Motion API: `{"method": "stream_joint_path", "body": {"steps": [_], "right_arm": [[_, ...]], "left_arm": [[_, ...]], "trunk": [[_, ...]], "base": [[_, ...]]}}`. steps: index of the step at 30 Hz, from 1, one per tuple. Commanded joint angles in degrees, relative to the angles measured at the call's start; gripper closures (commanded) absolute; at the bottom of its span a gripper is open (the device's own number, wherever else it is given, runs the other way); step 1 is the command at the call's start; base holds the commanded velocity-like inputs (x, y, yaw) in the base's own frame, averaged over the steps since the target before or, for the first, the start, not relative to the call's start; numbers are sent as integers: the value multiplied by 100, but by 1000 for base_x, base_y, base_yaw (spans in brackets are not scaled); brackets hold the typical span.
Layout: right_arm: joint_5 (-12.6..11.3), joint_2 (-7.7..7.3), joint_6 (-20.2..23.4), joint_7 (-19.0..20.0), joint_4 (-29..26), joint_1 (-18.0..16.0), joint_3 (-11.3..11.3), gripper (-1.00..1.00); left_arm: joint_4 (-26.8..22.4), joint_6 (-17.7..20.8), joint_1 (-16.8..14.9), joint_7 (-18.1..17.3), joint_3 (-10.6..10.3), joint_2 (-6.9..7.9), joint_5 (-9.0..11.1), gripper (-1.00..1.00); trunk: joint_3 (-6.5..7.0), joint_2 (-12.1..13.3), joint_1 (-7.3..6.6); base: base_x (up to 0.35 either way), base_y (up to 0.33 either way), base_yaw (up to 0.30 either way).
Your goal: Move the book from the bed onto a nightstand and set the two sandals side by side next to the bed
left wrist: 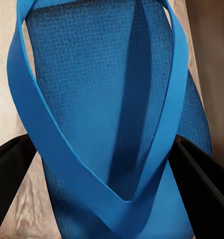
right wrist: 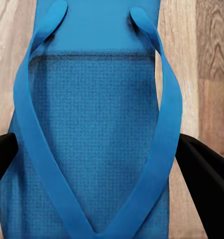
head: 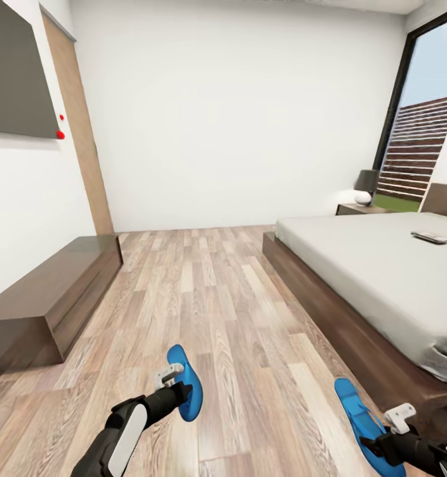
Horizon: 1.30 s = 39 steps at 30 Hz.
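Sandal step right now: the left gripper point(head: 172, 383) is clamped on one blue sandal point(head: 187, 382), the right gripper point(head: 397, 424) on the other sandal point(head: 357, 414), both carried over the floor point(head: 210, 298). Next I'd guess: set them down together beside the bed point(head: 382, 278). The book point(head: 430, 236) is on the mattress.

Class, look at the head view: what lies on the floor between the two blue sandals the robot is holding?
Nothing: between the bright blue flip-flop at the left gripper and the one at the right gripper, the head view shows bare wood-plank floor.
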Motion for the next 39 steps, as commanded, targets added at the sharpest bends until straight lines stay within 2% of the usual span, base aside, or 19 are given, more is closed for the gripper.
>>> {"method": "stream_joint_path", "body": {"steps": [1, 9, 18, 24, 26, 28, 31, 35, 36, 39], "right_arm": [[23, 4, 21, 39, 28, -4, -12, 100], [40, -4, 20, 45, 117, -16, 1, 100], [46, -12, 37, 48, 150, -65, 0, 100], [52, -18, 24, 47, 478, -305, 10, 100], [54, -25, -57, 43, 586, -323, 12, 100], [57, -110, -331, 47, 809, -407, 10, 100], [63, -212, -497, 57, 997, -578, 26, 100], [72, -267, -606, 63, 1236, -676, 43, 100], [98, -297, -922, 67, 1445, -709, 67, 100], [254, -310, -1237, 72, 1600, -717, 73, 100]], "left_arm": [[2, 24, -2, -13, 8, 1, 10, 100], [31, 20, -2, -13, 11, -1, 13, 100], [34, 4, -2, -14, 8, 2, 11, 100], [34, 3, -2, -14, 8, 2, 10, 100], [34, 3, -2, -15, 8, 2, 10, 100], [34, 3, -2, -46, 9, 2, 15, 100], [34, -5, -2, -74, 15, 2, 18, 100], [32, -30, -2, -96, 42, 18, 15, 100], [26, -44, 8, -63, 82, 25, 6, 100], [22, -47, 16, -39, 93, 27, 2, 100]], "trunk": [[-8, -3, -5], [-28, -3, -5], [-55, -3, -5], [-83, -3, -5], [-93, -3, -5], [-102, -3, -5], [-117, -3, -5], [-136, -3, -5], [-140, -3, -5], [-154, -3, -5]], "base": [[-313, -151, -251], [-295, -136, -251], [-41, -15, -251], [-3, -1, -248], [0, 0, -247], [0, 0, -247], [0, 0, -245], [0, 0, -244], [39, -109, -243], [68, -180, -231]]}}
